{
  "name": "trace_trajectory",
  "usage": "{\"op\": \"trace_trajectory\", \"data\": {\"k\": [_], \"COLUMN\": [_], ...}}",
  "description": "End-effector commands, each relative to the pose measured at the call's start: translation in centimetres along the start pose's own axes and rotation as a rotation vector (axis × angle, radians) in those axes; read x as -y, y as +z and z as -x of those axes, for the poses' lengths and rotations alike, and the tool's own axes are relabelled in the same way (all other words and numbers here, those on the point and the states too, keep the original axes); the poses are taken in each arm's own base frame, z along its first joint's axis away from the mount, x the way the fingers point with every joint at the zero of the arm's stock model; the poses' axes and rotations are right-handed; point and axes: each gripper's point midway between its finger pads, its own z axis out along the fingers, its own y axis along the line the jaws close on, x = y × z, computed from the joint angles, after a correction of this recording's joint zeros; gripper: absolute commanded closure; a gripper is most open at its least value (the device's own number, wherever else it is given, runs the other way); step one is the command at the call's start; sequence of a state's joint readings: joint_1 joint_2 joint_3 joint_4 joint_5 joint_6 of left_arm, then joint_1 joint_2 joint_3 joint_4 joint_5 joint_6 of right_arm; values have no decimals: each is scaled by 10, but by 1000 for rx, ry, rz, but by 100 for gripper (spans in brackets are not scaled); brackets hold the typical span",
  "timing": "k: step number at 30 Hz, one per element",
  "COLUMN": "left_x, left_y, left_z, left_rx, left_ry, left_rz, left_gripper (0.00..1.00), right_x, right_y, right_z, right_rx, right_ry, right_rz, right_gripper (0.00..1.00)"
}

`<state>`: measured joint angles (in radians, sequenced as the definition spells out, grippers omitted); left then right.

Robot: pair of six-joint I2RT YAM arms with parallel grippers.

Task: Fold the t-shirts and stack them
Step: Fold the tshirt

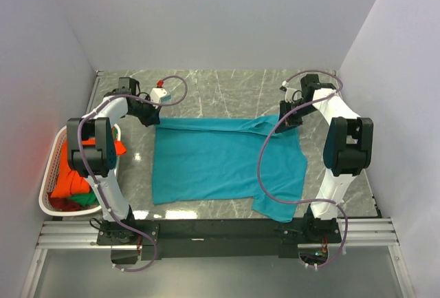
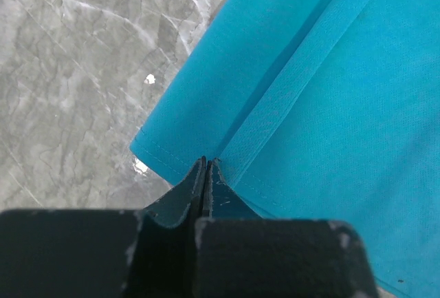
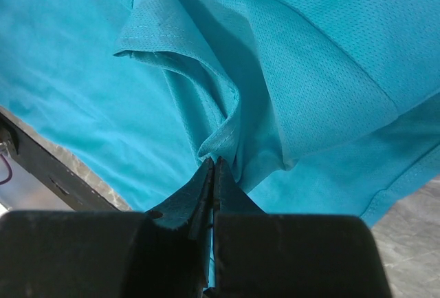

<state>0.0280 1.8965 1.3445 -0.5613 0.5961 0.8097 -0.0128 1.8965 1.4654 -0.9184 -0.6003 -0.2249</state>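
Note:
A teal t-shirt (image 1: pixel 220 164) lies spread on the grey marble table, with one sleeve hanging toward the near right. My left gripper (image 1: pixel 152 118) sits at the shirt's far left corner. In the left wrist view its jaws are shut (image 2: pixel 207 162) on the hemmed edge of the teal cloth (image 2: pixel 323 91). My right gripper (image 1: pixel 289 120) is at the far right edge, shut (image 3: pixel 215 162) on a bunched fold of the teal cloth (image 3: pixel 227 71), which rises in wrinkles to the tips. An orange t-shirt (image 1: pixel 69 171) and a green one (image 1: pixel 86 200) lie crumpled in the basket.
A white plastic laundry basket (image 1: pixel 47 205) stands at the table's left edge beside the left arm. White walls close in the table on the left, far and right sides. A black rail (image 1: pixel 220 229) with both arm bases runs along the near edge.

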Motion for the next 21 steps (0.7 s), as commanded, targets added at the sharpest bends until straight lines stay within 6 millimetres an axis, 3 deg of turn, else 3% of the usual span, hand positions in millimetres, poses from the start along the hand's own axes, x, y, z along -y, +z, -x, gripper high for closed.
{"op": "trace_trajectory", "data": {"k": [1, 7, 12, 21], "left_x": [1, 1, 13, 29], "left_y": [-16, -23, -28, -19], "left_z": [7, 11, 10, -17], "left_rx": [-1, -14, -11, -91], "left_ry": [37, 10, 12, 10], "left_rz": [27, 33, 21, -5], "left_gripper": [100, 100, 100, 100], "right_x": [-12, -17, -13, -9], "right_y": [-20, -28, -21, -12], "right_z": [17, 20, 13, -1], "right_rx": [67, 70, 42, 8], "right_ry": [-47, -70, -58, -47], "right_rz": [-10, -4, -3, 0], "right_gripper": [100, 100, 100, 100]}}
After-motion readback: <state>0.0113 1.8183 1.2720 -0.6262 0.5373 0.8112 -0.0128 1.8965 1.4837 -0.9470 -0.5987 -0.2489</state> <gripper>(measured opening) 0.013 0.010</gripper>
